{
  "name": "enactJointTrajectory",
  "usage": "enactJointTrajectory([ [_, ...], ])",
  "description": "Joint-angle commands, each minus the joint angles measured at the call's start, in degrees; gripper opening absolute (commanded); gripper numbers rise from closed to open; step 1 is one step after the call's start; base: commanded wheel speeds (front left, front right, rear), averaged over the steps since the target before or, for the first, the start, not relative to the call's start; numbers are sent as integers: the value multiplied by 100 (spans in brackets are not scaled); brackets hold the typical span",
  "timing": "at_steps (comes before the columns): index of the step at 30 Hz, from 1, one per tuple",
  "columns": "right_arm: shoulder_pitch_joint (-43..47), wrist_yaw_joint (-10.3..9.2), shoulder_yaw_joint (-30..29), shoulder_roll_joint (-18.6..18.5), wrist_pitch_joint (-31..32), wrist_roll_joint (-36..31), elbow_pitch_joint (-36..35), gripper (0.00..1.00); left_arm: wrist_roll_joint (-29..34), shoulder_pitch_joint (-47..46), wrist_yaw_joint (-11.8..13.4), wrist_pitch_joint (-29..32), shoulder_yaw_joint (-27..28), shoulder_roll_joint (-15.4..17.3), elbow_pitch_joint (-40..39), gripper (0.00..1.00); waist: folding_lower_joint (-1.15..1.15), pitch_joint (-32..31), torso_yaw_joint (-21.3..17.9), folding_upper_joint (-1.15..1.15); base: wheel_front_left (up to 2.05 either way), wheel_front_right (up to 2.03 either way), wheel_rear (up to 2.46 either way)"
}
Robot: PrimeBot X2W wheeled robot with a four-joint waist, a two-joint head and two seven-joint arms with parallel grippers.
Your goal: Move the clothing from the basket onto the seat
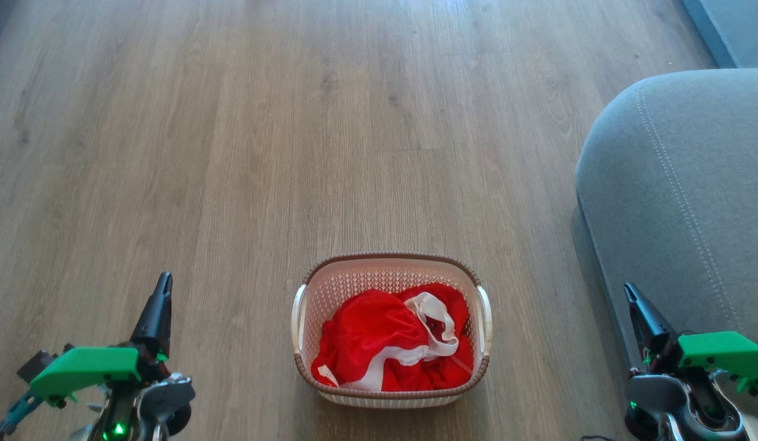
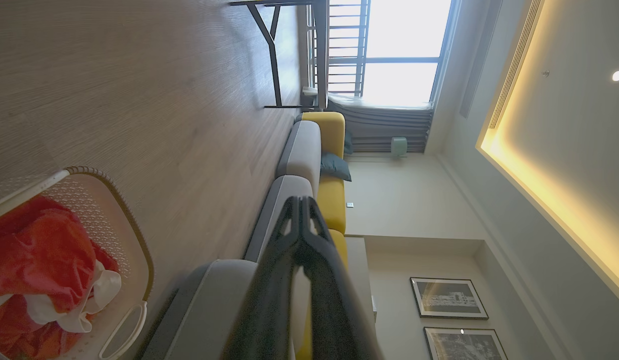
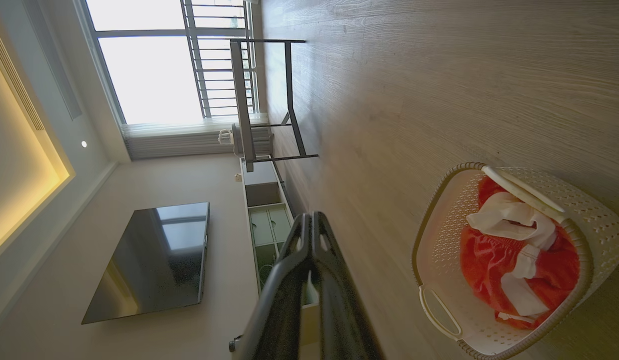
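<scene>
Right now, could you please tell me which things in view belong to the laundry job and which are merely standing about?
For the job: clothing, basket, seat.
Just standing about: television, table, framed pictures, blue cushion.

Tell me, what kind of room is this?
Most likely a living room: there is a long grey and yellow sofa, a flat black television on the wall, and framed pictures.
</scene>
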Motion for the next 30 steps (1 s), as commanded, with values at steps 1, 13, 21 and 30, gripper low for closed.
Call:
enactJointTrajectory([
  [1, -286, 41, 93, -42, 48, -63, -175, 0, -20, -320, 2, 42, 205, 25, -196, 0, 0, 0, 0, 0, 0, 0, 0],
  [13, -286, 41, 93, -42, 49, -63, -175, 0, -20, -320, 2, 42, 204, 25, -196, 0, 0, 0, 0, 0, 0, 0, 0],
  [21, -286, 41, 93, -42, 49, -63, -175, 0, -21, -320, 2, 42, 204, 25, -196, 0, 0, 0, 0, 0, 0, 0, 0],
  [30, -286, 41, 93, -41, 49, -63, -175, 0, -21, -320, 2, 42, 204, 25, -196, 0, 0, 0, 0, 0, 0, 0, 0],
])
